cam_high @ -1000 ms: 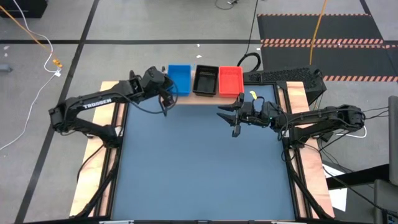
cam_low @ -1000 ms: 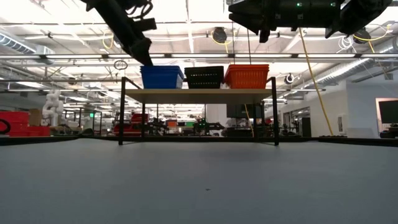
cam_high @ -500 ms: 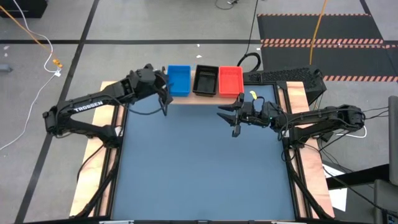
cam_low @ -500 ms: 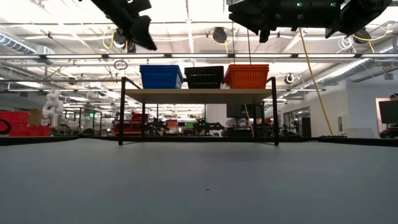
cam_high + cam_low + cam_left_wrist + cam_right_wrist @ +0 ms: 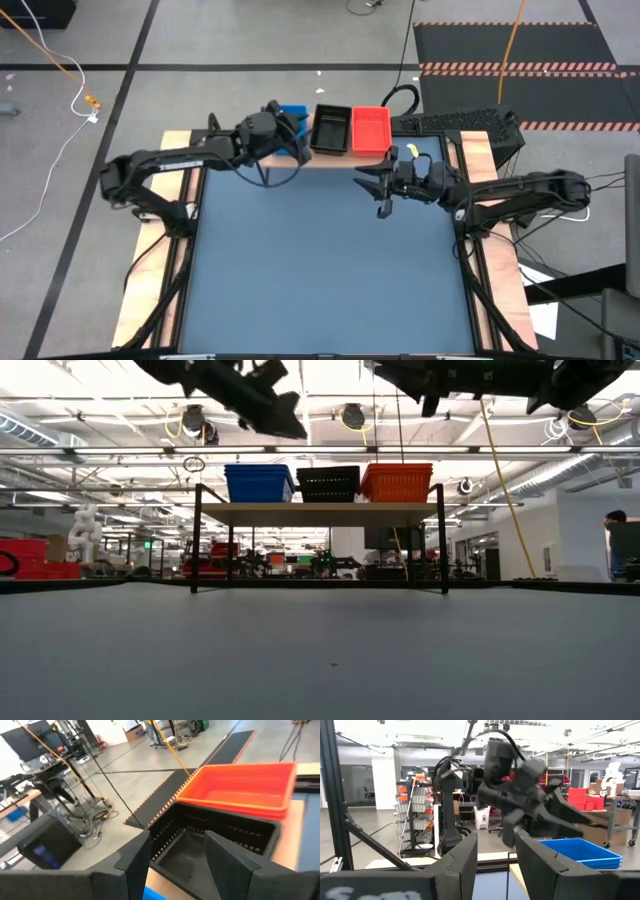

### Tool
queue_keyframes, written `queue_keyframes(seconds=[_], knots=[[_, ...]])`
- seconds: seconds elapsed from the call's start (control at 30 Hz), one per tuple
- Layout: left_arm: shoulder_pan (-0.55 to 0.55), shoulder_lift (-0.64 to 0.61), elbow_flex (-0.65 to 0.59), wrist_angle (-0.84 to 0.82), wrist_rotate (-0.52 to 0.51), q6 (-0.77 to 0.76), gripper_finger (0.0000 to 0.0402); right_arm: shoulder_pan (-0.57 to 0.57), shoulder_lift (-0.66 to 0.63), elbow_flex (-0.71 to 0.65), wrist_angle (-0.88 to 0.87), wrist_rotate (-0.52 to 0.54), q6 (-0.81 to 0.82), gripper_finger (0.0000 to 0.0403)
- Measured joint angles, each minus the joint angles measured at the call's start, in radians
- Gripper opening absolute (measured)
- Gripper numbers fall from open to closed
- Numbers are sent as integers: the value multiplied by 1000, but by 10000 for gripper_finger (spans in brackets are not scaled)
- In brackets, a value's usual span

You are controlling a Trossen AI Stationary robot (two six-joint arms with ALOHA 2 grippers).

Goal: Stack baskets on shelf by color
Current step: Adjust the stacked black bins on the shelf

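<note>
1. Three baskets sit side by side on the shelf (image 5: 318,513) at the far edge of the table: blue basket (image 5: 259,483) on the left, black basket (image 5: 329,483) in the middle, red basket (image 5: 397,481) on the right (each colour looks already nested, to judge by the doubled rims in the wrist views).
2. The left gripper (image 5: 296,140) hangs above the shelf, over the blue basket and beside the black one; its fingers are spread and hold nothing.
3. In the left wrist view the black basket lies just ahead of the jaws, with the red basket beyond it, to the right in the scene; each basket's long axis runs across the picture.
4. The right gripper (image 5: 374,185) hovers over the table just near of the red basket, jaws spread and empty.
5. No loose basket shows on the table, so the stacking looks done.
</note>
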Motion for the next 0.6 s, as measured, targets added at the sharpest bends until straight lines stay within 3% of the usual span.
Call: queue_keyframes(seconds=[0.2,0.4,0.6], knots=[[18,101,22,69,-17,-29,188,0,-53,0,-75,1,-18,130],[-4,149,79,-52,-102,57,188,0,-89,0,-141,1,-9,130],[-51,149,92,-138,-106,77,188,0,-95,0,-156,2,-8,130]])
